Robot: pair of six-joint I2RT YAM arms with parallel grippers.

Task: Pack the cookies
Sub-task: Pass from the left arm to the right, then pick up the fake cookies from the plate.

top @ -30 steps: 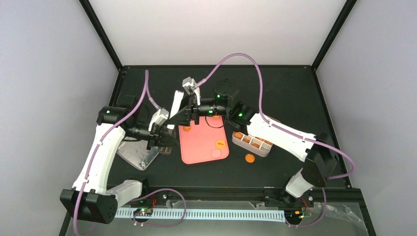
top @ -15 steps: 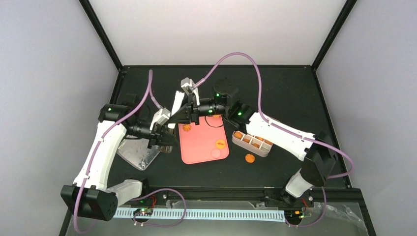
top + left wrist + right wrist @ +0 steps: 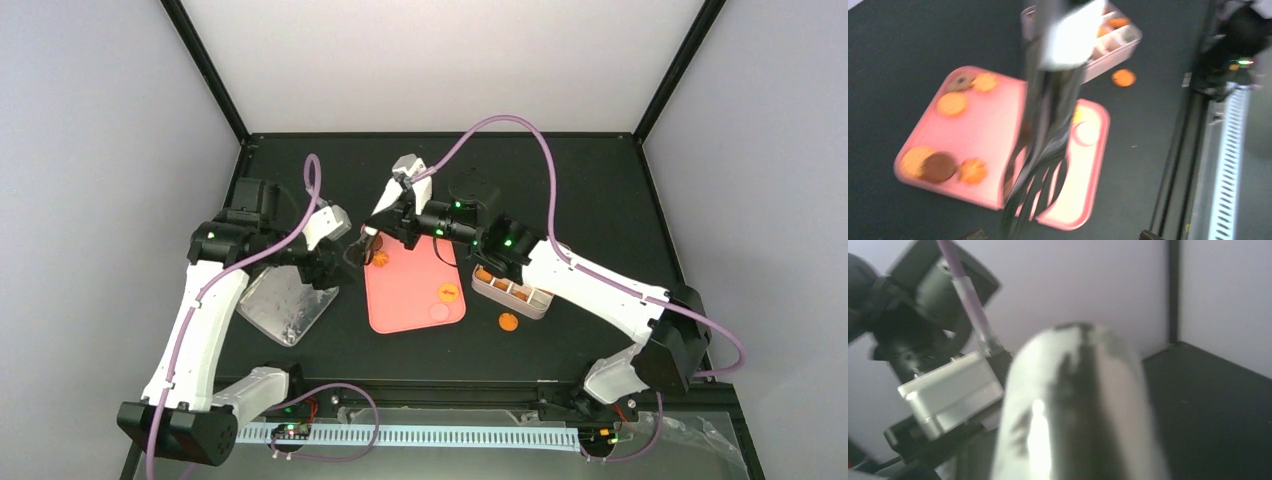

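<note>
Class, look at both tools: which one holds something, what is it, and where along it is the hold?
The right tool grips the metal tongs on the handles, below the hinged end, tips down over the pink tray.

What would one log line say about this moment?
tongs: aloft by pink tray, holder unclear | cookies: several on tray, some in divided box, one on table | packing: unfinished

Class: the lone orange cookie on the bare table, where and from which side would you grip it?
I would pinch the lone orange cookie across its rim from straight above: it lies flat on the table, apart from the tray and box.
</note>
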